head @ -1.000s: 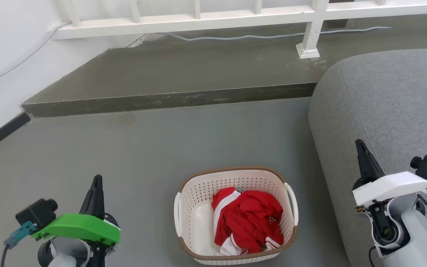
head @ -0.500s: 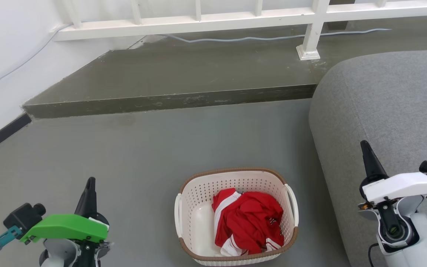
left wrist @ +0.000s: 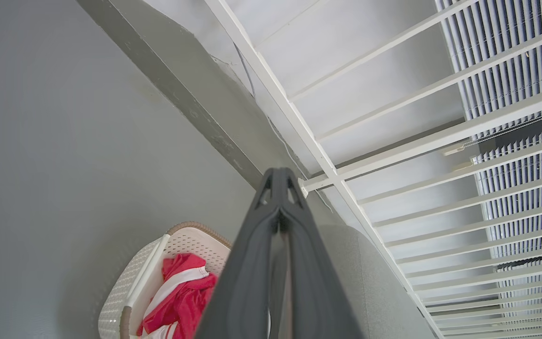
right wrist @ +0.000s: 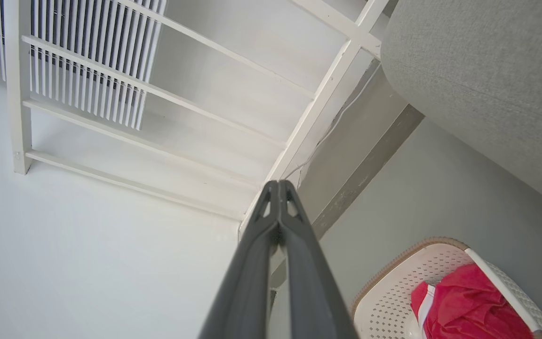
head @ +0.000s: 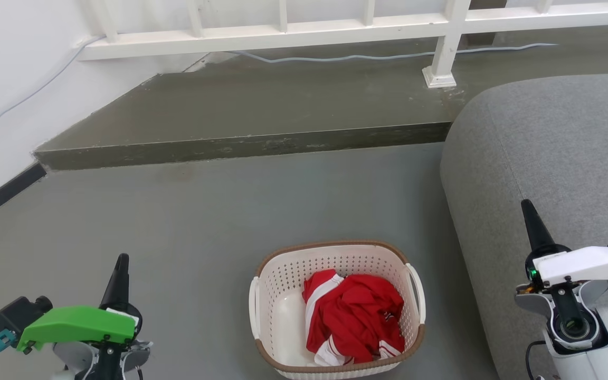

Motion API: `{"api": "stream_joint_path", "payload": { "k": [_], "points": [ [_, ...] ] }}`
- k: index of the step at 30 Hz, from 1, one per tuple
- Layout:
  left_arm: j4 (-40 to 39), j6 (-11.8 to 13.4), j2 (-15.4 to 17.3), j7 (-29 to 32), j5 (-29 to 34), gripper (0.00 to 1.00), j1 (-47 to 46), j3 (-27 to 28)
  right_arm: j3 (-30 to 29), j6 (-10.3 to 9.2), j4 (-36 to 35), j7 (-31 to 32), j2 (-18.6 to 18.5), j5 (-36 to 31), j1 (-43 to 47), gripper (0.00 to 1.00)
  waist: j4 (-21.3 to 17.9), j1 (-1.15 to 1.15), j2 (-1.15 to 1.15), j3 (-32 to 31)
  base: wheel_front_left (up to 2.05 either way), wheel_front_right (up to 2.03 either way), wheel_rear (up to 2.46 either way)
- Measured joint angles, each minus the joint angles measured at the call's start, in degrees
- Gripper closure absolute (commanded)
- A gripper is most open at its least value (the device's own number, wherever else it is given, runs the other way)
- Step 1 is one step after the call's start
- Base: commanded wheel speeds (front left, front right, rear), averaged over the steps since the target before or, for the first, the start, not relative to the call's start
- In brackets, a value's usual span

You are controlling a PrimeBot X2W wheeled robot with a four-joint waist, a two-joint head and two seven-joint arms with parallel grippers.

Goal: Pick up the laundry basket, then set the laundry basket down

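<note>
Standing on the floor (head: 203,221), the basket (head: 283,277) holds red cloth (head: 357,316); left pincer (head: 120,264) and right pincer (head: 529,216) are clenched, empty.

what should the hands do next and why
Probably bring both hands down and inward to the white side handles of the laundry basket. The left hand and right hand sit shut, apart from it; it rests untouched on the floor, red clothing inside.

laundry basket (left wrist: 114,305) cut off below, sofa (head: 547,148) cropped
</note>
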Motion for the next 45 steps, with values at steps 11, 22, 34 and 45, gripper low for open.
{"api": "stream_joint_path", "payload": {
  "k": [11, 22, 34, 45],
  "points": [
    [0.1, -0.52, -0.03, 2.2, -7.38, 1.0, -0.01, 1.89, -2.74, 0.79, -0.33, 2.02, 0.92, 7.14, 0.09, 1.0, 0.07, 0.0, 0.0, -0.24, 0.0, 0.0, 0.0],
    [0.22, -1.23, -0.09, 4.44, -14.82, 1.0, -0.01, 3.74, -5.34, 1.35, -0.6, 4.25, 2.04, 14.28, 0.48, 1.0, 0.15, 0.0, 0.0, -0.48, 0.0, 0.0, 0.0],
    [0.31, -2.02, -0.18, 6.84, -22.97, 1.0, -0.02, 5.72, -8.26, 2.31, -0.98, 6.7, 3.15, 22.01, 1.17, 1.0, 0.24, 0.0, 0.0, -0.75, 0.0, 0.0, 0.0],
    [0.33, -2.47, -0.2, 7.66, -25.98, 1.0, -0.02, 6.5, -9.26, 2.48, -1.14, 7.51, 3.63, 24.96, 1.2, 1.0, 0.26, 0.0, 0.0, -0.83, 0.0, 0.0, 0.0]
  ]
}}
